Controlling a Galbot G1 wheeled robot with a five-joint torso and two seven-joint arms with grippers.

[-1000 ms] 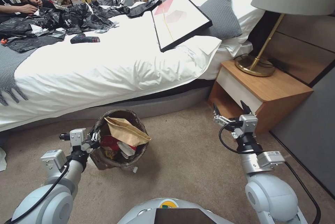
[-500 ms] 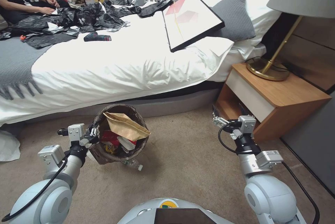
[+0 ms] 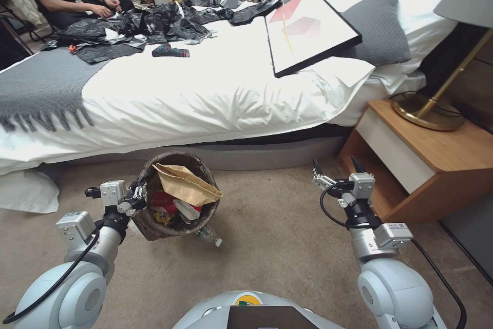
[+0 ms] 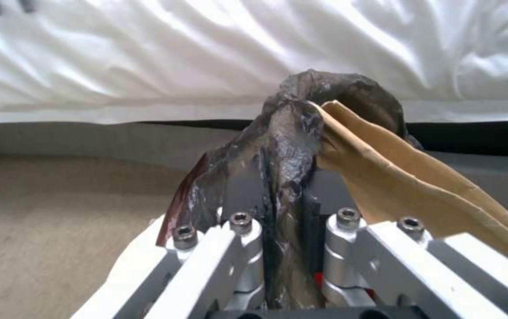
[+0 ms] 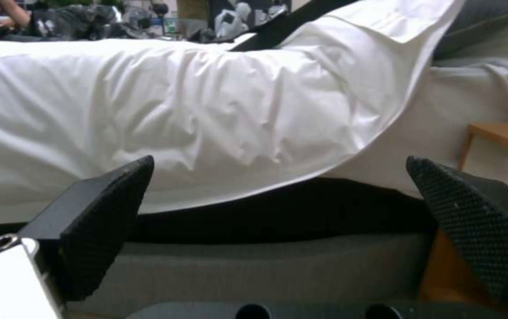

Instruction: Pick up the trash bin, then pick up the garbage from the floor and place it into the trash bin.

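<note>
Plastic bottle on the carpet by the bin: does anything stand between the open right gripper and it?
Nothing visible does. The plastic bottle lies on bare floor just under the trash bin, which the left gripper holds by its rim. The right gripper, open, hangs beside the nightstand, with open carpet between it and the bottle.

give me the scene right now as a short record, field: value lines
left tool: shut on the rim of the trash bin, pinching the dark bag liner
right tool: open, held in the air beside the nightstand, holding nothing
bin contents: brown paper bag sticking out the top, red and white litter under it
bin tilt: leaning, mouth toward the robot
on the floor: small plastic bottle lying on the carpet at the bin's base
behind: bed with white sheet
</note>
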